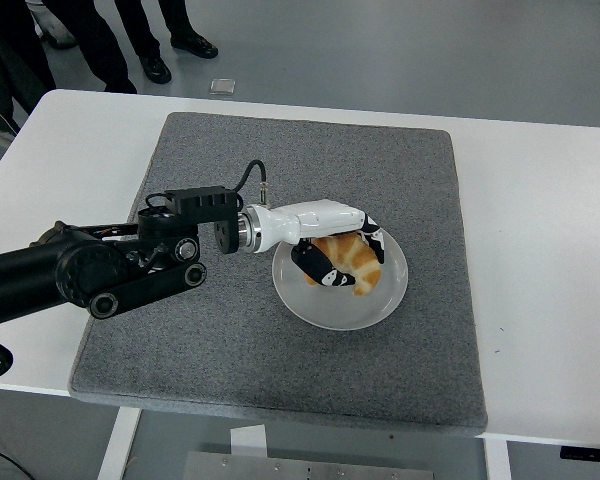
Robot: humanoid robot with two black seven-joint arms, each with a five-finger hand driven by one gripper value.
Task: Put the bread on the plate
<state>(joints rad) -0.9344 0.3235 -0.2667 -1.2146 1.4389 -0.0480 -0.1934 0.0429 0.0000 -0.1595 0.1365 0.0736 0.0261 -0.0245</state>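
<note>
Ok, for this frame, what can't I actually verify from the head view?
- Whether the bread already rests on the plate: the left hand covers its underside.
- The hand's thumb and palm contact: hidden beneath its white shell and the bread.
- The right arm: not in view at all.
- The people at the top left: cut off by the picture's edge, only legs and shoes show.
- The small object on the floor: too small to identify.

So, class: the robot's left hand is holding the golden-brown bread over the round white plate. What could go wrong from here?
1. The left hand is shut on the golden-brown bread; opening unevenly could roll it off the round white plate.
2. Fingers sit low over the plate, so withdrawing might nudge it across the grey felt mat.
</note>
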